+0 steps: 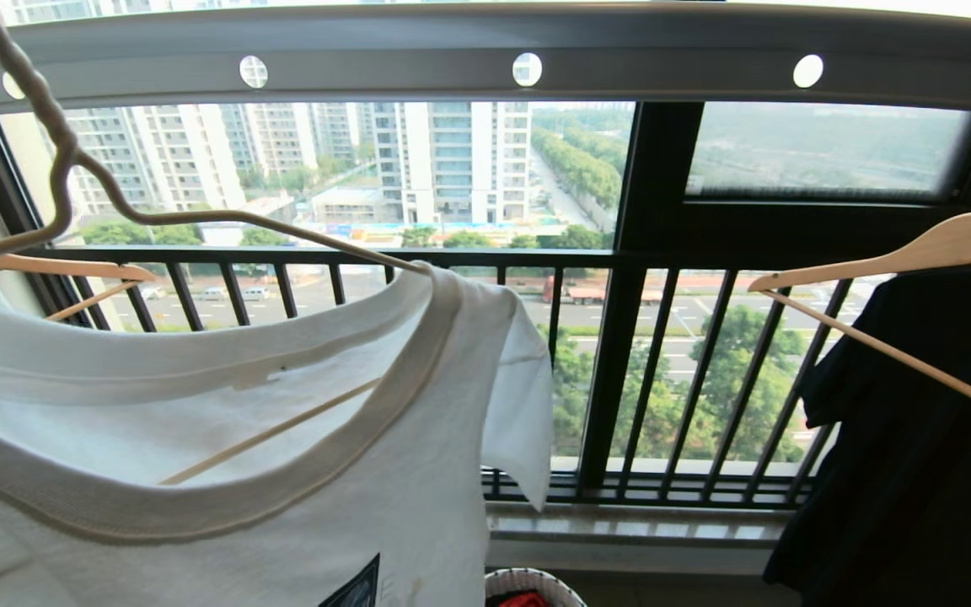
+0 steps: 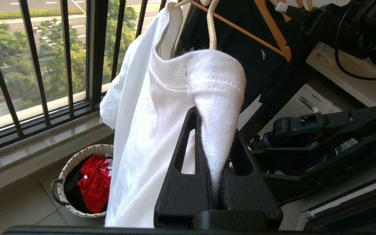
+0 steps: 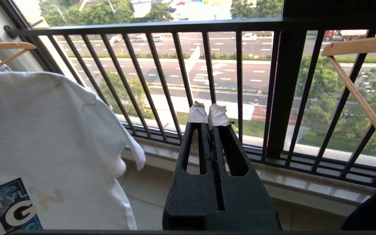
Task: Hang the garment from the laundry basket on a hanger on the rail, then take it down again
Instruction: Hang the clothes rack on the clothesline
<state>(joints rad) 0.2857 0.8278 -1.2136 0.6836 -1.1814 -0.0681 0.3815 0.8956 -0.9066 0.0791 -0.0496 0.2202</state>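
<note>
across the top of the head view, the grey rail (image 1: 485, 51) with its row of round holes is running from edge to edge. at upper left of that view, the cream hanger (image 1: 72, 160) is rising by its long hook toward the rail; where the hook is ending is cut off by the frame edge. the white t-shirt (image 1: 199, 438) is hanging on this hanger and filling the lower left of the head view, its neck opening facing the camera and part of a dark blue chest logo showing at the bottom edge. one sleeve is drooping at centre frame in front of the black window railing (image 1: 620, 371).

at lower centre of the left wrist view, the left gripper (image 2: 214, 130) is sitting with its jaws clamped on a fold of the t-shirt's shoulder cloth; the fabric is bulging out above the black fingers (image 2: 188, 156).

at lower centre of the right wrist view, the right gripper (image 3: 209, 114) is pointing toward the railing with its jaws pressed together on nothing; its taped fingertips (image 3: 197, 114) are touching each other. the t-shirt is lying well to the left of it in that view, apart from it.

at lower left of the left wrist view, the laundry basket (image 2: 77, 163) is standing on the tiled floor below the window sill, holding red cloth (image 2: 93, 182).

at right of the head view, a black garment (image 1: 915, 438) is hanging on a wooden hanger (image 1: 898, 253). another wooden hanger (image 1: 56, 270) is showing at the left edge, behind the t-shirt.
</note>
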